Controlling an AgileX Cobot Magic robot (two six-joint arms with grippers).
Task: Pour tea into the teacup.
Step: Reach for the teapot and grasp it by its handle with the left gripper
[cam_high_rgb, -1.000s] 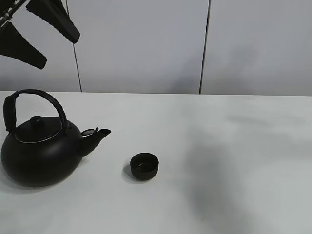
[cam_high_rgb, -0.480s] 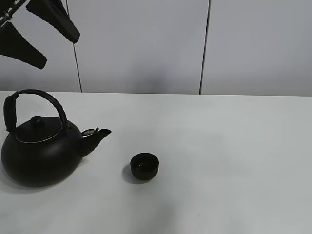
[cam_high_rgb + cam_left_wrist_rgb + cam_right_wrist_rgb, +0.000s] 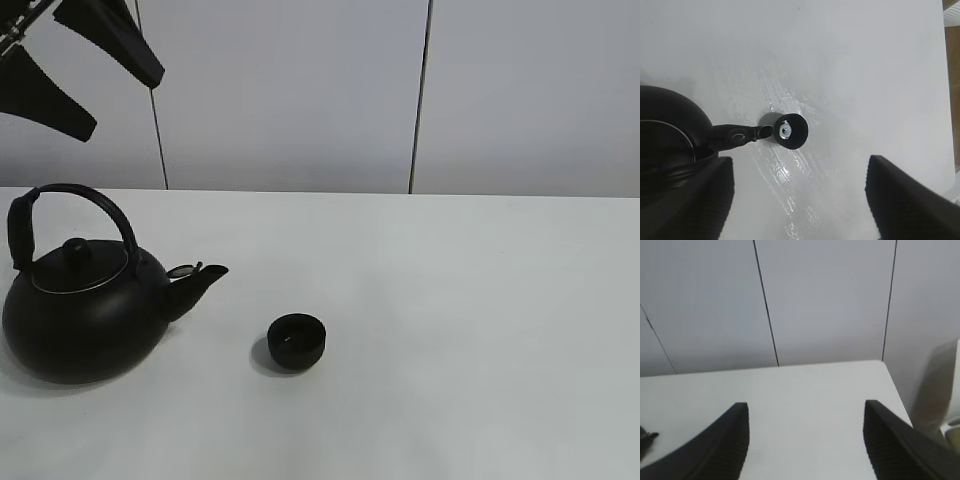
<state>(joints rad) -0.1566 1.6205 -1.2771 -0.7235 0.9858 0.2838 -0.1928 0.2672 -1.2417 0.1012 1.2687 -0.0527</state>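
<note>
Right now you are at the very start: the kettle (image 3: 85,320) stands untouched on the table (image 3: 480,330), and no tea is poured. Your left gripper (image 3: 78,70) hangs high above the kettle, spread wide and empty. Next, I judge, you must lower it onto the arched handle (image 3: 85,192) and close. The teacup (image 3: 297,341) sits upright just beyond the spout (image 3: 203,277), well below that claw, toward the table's middle. Your right gripper (image 3: 805,440) is parted too, holding nothing.

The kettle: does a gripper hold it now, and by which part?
Nothing is held. The kettle stands on the table with its handle free. The left gripper hangs open above it; the right gripper is open and empty too.
</note>
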